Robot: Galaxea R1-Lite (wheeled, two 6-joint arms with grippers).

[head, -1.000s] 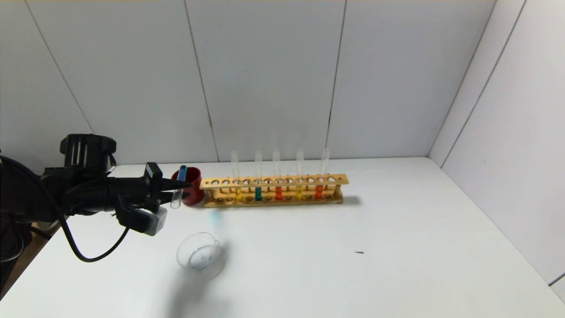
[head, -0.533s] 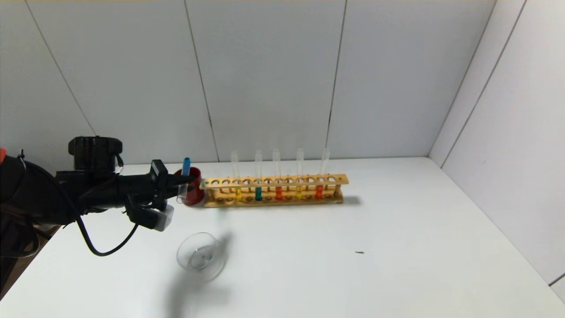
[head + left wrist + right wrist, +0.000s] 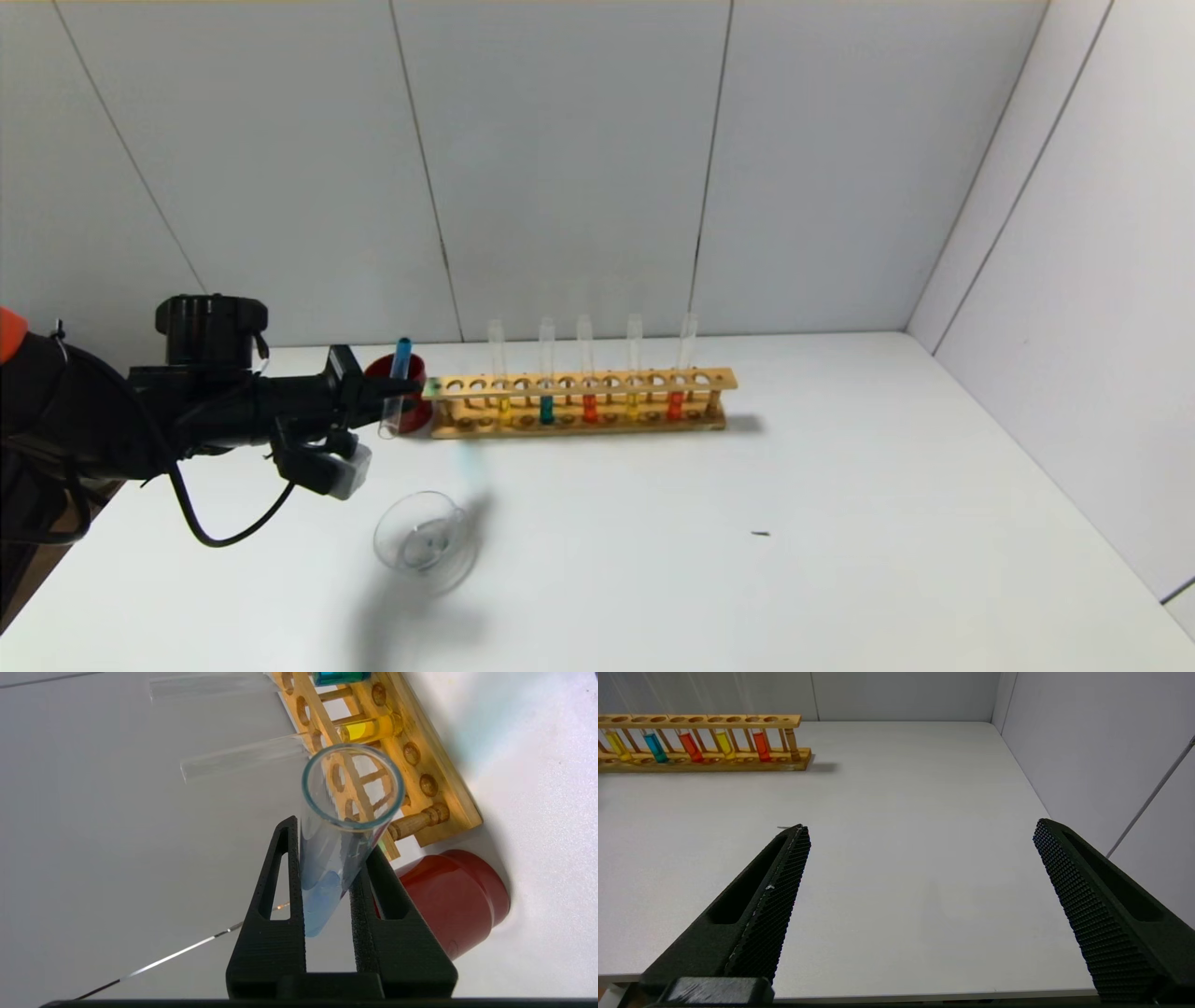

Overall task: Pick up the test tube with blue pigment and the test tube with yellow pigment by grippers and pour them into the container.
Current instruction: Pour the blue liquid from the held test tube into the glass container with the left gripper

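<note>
Left hand | clamped on blue test tube (inverted) | beside red cup

I am working in a lab mock-up: a white bench boxed in by plain grey wall panels at its far edge and right edge. Along the far edge stands a wooden rack of glass tubes with coloured liquids, a red cup at its left end, and a glass dish nearer the front-left corner
</note>
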